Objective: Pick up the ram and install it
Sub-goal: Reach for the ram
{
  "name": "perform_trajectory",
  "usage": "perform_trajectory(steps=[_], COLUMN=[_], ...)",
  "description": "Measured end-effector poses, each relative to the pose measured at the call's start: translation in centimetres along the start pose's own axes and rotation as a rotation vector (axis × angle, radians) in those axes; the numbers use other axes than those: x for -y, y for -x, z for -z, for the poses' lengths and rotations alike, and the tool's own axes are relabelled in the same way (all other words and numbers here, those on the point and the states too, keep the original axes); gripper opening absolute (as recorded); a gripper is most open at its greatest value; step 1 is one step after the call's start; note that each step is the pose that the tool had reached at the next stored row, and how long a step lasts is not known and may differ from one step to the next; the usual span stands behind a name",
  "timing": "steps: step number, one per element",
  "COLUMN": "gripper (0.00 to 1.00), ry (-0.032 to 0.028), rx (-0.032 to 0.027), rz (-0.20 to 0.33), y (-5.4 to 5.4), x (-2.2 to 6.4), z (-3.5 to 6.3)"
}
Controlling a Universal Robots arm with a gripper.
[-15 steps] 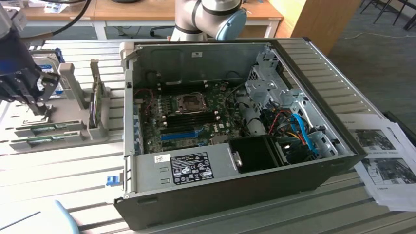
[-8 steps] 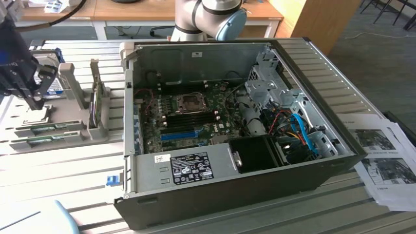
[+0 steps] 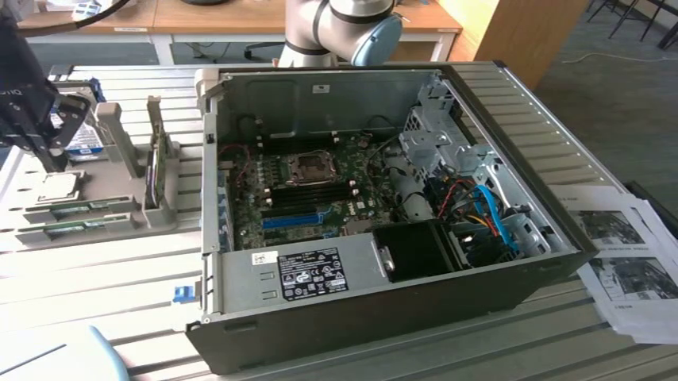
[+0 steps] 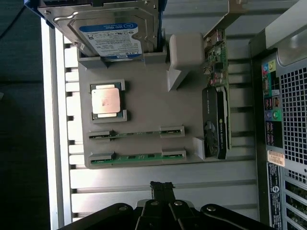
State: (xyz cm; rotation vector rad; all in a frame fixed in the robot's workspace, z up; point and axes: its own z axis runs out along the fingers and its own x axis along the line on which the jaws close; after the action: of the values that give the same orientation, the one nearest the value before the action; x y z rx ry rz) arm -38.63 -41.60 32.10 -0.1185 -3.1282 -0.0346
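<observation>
Two rams lie in the grey holder tray (image 4: 144, 105), each a thin green stick held by end clips: one (image 4: 136, 133) nearer the processor, the other (image 4: 136, 156) at the tray's edge. The same sticks (image 3: 79, 209) (image 3: 75, 228) appear at the exterior view's left. My gripper (image 4: 161, 186) hovers above the slatted table just off the tray's edge, closest to the outer ram, shut and holding nothing. In the exterior view the gripper (image 3: 53, 161) hangs over the tray beside the processor. The motherboard (image 3: 307, 190) with black slots lies inside the open computer case (image 3: 371, 302).
The tray also holds a processor (image 4: 105, 100), a hard drive (image 4: 112, 33) standing upright and a graphics card (image 4: 216, 120) on edge. The case's rear panel (image 4: 283, 120) stands beside the tray. Printed sheets (image 3: 625, 254) lie at the exterior view's right.
</observation>
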Motion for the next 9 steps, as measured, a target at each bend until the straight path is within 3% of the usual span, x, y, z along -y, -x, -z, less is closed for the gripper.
perform_trajectory(steps=[9], gripper=[0.09], ry=[-0.0032], rx=[0.0001], rz=[0.0], y=[-0.01], x=[-0.34], z=[0.15])
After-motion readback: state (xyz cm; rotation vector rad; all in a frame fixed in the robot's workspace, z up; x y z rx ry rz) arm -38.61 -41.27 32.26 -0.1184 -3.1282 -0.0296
